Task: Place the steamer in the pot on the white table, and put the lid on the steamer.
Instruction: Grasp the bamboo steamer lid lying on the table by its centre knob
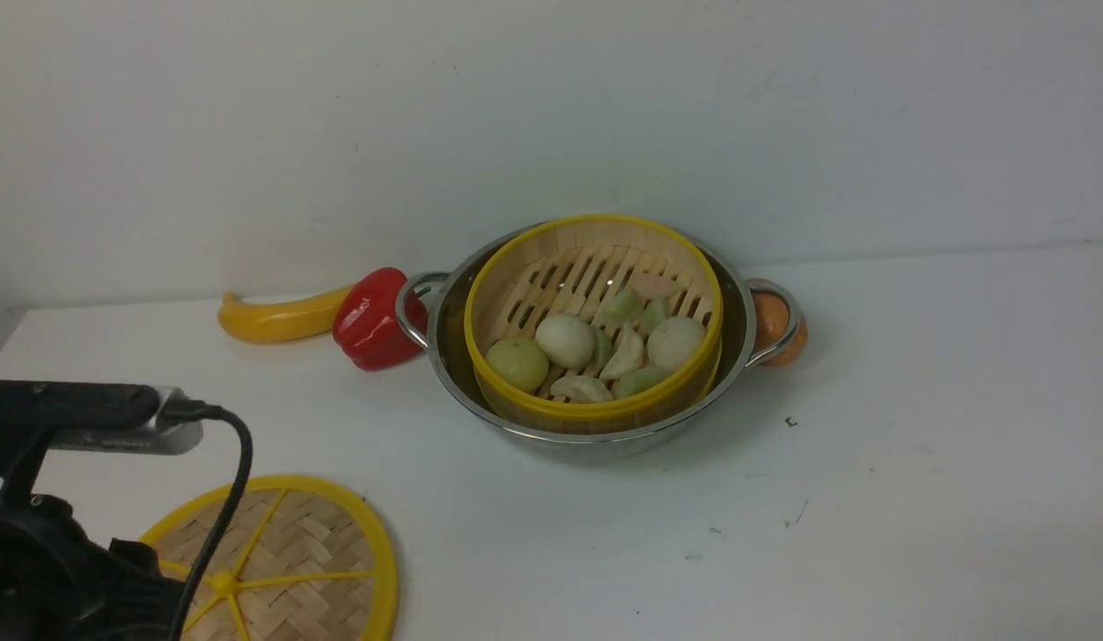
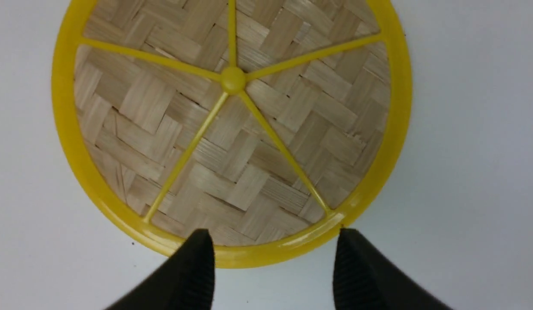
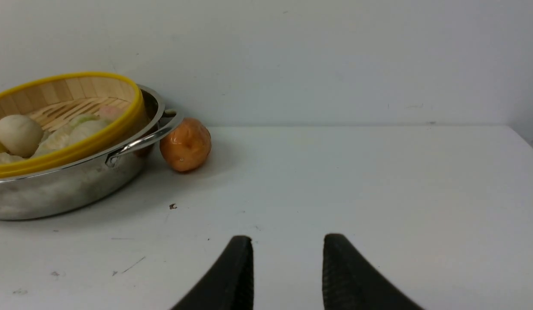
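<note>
Steamer in the pot, lid flat on the counter.
Left claw spread at the lid's rim; right claw part open and empty, well away from the pot.

Steamer: round bamboo basket with yellow rims and a slatted floor, sitting upright inside the pot, centre of the front view. Its top rim stands proud of the pot's rim, and it's uncovered.
Pot: wide, shallow, shiny steel, with one looped handle on each side. It sits flat on the white table, mid-frame, close to the back wall.
Lid: flat woven-bamboo disc with a thick yellow rim, yellow spokes and a small hub. It lies flat on the table at lower left of the frame, well apart from the pot and partly cut off by the bottom edge.
</note>
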`<act>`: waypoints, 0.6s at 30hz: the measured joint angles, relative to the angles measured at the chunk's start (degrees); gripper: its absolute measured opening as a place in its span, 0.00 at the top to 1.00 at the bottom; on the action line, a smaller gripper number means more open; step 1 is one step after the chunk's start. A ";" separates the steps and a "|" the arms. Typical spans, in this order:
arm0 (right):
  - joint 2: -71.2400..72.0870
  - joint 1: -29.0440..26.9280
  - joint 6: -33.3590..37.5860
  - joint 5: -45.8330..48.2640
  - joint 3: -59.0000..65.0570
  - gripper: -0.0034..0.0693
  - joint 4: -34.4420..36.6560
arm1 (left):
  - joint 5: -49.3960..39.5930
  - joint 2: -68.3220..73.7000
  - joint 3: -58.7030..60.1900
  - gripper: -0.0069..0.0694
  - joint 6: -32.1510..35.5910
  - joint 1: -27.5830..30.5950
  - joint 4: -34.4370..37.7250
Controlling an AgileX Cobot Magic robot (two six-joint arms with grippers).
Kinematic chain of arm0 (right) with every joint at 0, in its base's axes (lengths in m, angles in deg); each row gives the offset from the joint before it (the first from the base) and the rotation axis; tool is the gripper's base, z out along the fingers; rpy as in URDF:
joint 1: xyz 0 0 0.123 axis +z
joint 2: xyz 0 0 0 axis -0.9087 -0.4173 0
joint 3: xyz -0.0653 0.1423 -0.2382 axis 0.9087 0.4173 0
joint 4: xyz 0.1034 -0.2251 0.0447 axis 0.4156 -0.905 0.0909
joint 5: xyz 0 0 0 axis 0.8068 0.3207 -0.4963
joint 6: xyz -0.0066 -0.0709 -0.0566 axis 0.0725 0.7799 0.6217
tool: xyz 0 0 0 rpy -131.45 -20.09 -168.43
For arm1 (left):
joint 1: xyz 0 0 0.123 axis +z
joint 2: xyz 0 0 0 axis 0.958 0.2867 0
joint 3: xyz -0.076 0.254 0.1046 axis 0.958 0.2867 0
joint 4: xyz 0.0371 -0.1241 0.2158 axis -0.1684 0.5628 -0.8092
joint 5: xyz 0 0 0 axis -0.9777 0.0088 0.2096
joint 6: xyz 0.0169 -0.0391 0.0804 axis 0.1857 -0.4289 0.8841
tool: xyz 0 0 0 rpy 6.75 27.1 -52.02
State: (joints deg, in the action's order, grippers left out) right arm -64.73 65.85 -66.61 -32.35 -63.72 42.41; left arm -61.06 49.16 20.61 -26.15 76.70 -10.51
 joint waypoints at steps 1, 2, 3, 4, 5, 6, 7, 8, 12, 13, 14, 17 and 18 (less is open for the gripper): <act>0.00 0.00 0.00 0.00 0.00 0.62 0.00 | 0.11 1.62 -0.67 0.48 0.84 0.00 0.21; 0.00 0.00 0.00 0.00 0.00 0.62 0.00 | 0.18 2.72 -1.07 0.49 1.86 0.00 0.47; 0.00 0.00 0.00 0.00 0.00 0.62 0.00 | 0.33 4.13 -1.52 0.50 2.94 0.00 0.86; 0.00 0.00 0.00 0.00 0.00 0.62 0.00 | 0.40 4.98 -1.81 0.50 3.63 0.00 1.19; 0.00 0.00 0.00 0.00 0.00 0.62 0.00 | 0.40 6.37 -2.16 0.50 4.80 0.00 1.58; 0.00 0.00 0.00 0.00 0.00 0.62 0.00 | 0.46 7.75 -2.48 0.50 5.82 0.00 1.93; 0.00 0.00 0.00 0.00 0.00 0.62 0.00 | 0.53 9.35 -2.80 0.49 6.70 0.00 2.16; 0.00 0.00 0.00 0.00 0.00 0.62 0.00 | 0.66 10.36 -3.05 0.48 7.09 0.00 2.30; 0.00 0.00 0.00 0.00 0.00 0.62 0.00 | 1.75 14.00 -4.31 0.43 7.56 0.00 2.56; 0.00 0.00 0.00 0.00 0.00 0.62 0.00 | 2.18 14.70 -4.58 0.42 7.64 0.00 2.56; 0.00 0.00 0.00 0.00 0.00 0.62 0.00 | 3.06 16.10 -5.13 0.41 7.65 0.00 2.67; 0.00 0.00 0.00 0.00 0.00 0.62 0.00 | 5.06 18.01 -5.56 0.42 7.70 0.00 2.72; 0.00 0.00 0.00 0.00 0.00 0.62 0.00 | 5.06 18.01 -5.56 0.42 7.70 0.00 2.72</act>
State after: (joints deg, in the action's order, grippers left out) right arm -64.73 65.85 -66.61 -32.35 -63.72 42.41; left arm -56.00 67.17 15.05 -18.44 76.70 -7.79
